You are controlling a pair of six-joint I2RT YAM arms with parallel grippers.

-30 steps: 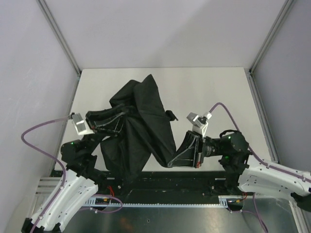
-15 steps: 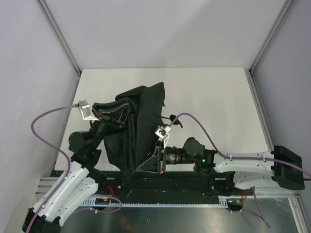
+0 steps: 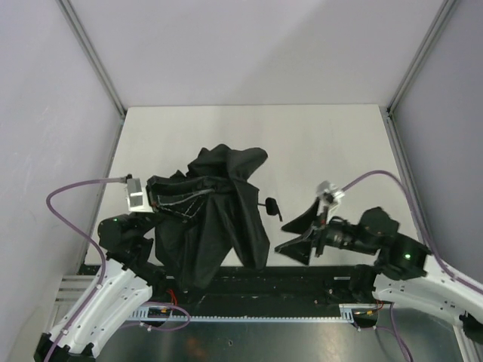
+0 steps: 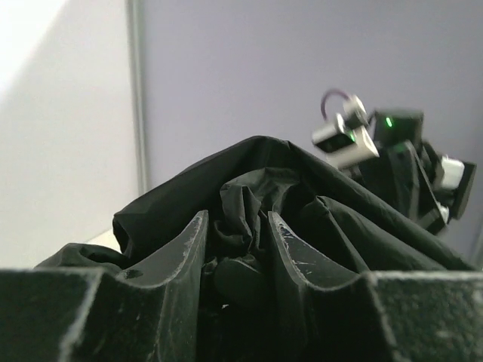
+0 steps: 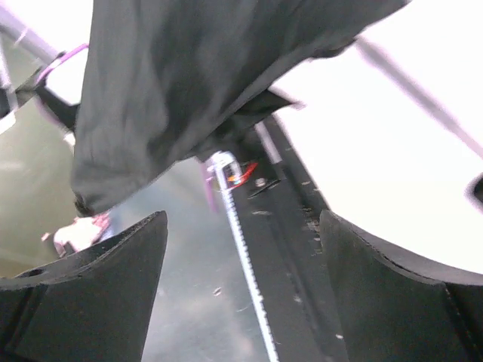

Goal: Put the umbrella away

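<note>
Hanging from the left gripper, whose fingers pinch its bunched fabric, the umbrella trails lengthwise just right of that gripper, with the right gripper, spread wide and empty, farther right, clear of the cloth.

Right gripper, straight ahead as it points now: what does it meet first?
Likely the umbrella: its hanging fabric lies just ahead of the open right gripper. In the right wrist view the fabric sits high, so the fingers might pass under it.

The left gripper is held high, its jaws clamped on the umbrella; the right gripper is held level, jaws spread wide.
</note>
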